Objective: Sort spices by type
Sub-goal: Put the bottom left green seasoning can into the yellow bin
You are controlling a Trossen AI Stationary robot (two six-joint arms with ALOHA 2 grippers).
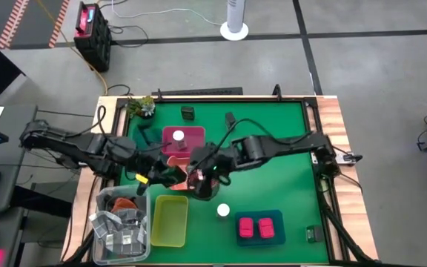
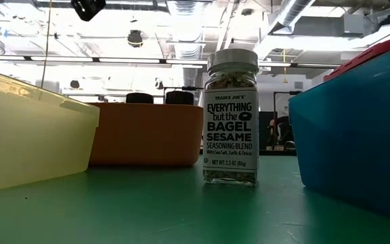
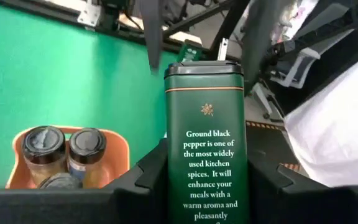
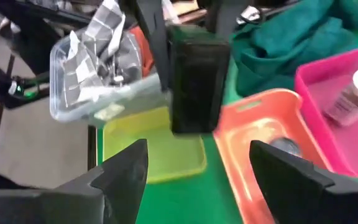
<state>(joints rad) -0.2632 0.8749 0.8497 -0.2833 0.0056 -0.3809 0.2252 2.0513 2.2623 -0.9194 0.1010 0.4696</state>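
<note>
Left of centre in the high view, the left gripper is clamped on a dark pepper tin, tilted well over above the orange tray of grey-lidded jars. At centre, the right gripper hovers beside it, jaws apart. Lower right, a white-capped jar stands near the blue tray of pink boxes.

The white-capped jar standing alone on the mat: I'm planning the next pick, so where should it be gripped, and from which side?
Probably from straight above, the open right gripper closing on the white-capped jar just below its cap. It stands upright and has a square body, so the fingers should line up with its flat sides; the yellow tray and blue tray flank it, crowding a sideways approach.
</note>
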